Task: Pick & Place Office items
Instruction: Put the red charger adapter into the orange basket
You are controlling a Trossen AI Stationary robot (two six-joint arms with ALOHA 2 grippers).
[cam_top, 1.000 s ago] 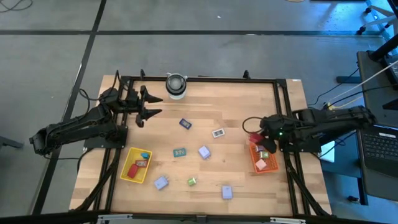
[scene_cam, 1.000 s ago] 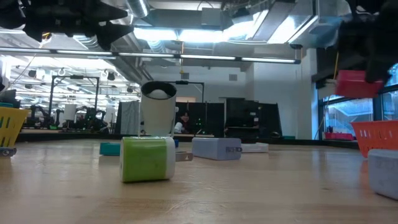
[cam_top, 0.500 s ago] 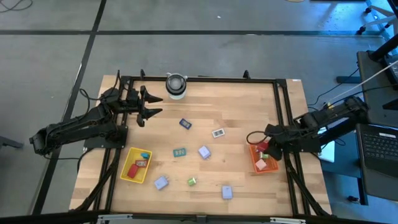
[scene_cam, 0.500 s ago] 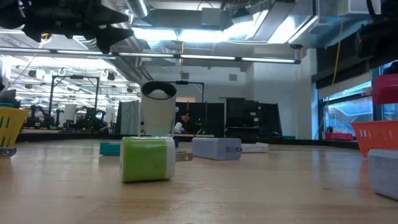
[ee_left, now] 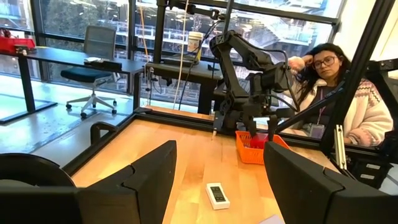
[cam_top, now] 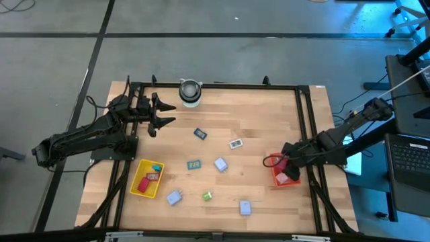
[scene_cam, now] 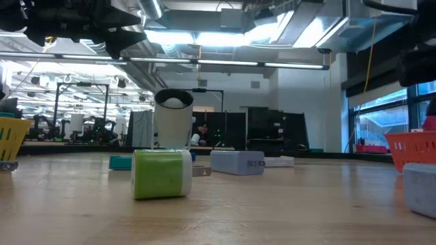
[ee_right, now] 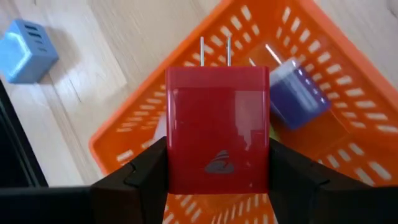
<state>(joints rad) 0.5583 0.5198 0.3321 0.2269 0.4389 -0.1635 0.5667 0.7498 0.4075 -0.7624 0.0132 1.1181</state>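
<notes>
My right gripper (cam_top: 283, 162) hangs over the orange tray (cam_top: 293, 180) at the table's right edge, shut on a red plug block (ee_right: 217, 137). A purple-and-white block (ee_right: 297, 92) lies in that tray. My left gripper (cam_top: 160, 114) waits open, raised near the far left corner. Loose items rest flat on the table: a blue one (cam_top: 200, 134), a grey-white packet (cam_top: 235, 143), a teal one (cam_top: 194, 164), lavender blocks (cam_top: 220, 164), and a green block (scene_cam: 161, 173). The yellow tray (cam_top: 139, 188) holds a red and a blue item. My right gripper pinches the red plug block between its two fingers, one on each opposite side face (ee_right: 176, 155). The fingers come from above, pointing down. The block is lifted clear above the orange tray (ee_right: 348, 56), its two metal prongs (ee_right: 214, 51) pointing away from the wrist.
A round grey-white cylinder (cam_top: 190, 93) stands at the far edge. A black frame rail (cam_top: 222, 86) borders the table. A person (ee_left: 339, 93) sits beyond the table's right side. Bare wood lies in the table's middle and near right.
My right gripper, still shut on the red block, has moved toward the table's near right and sunk toward the orange tray. In the low view the block has dropped from well above the tray's rim to just over it.
</notes>
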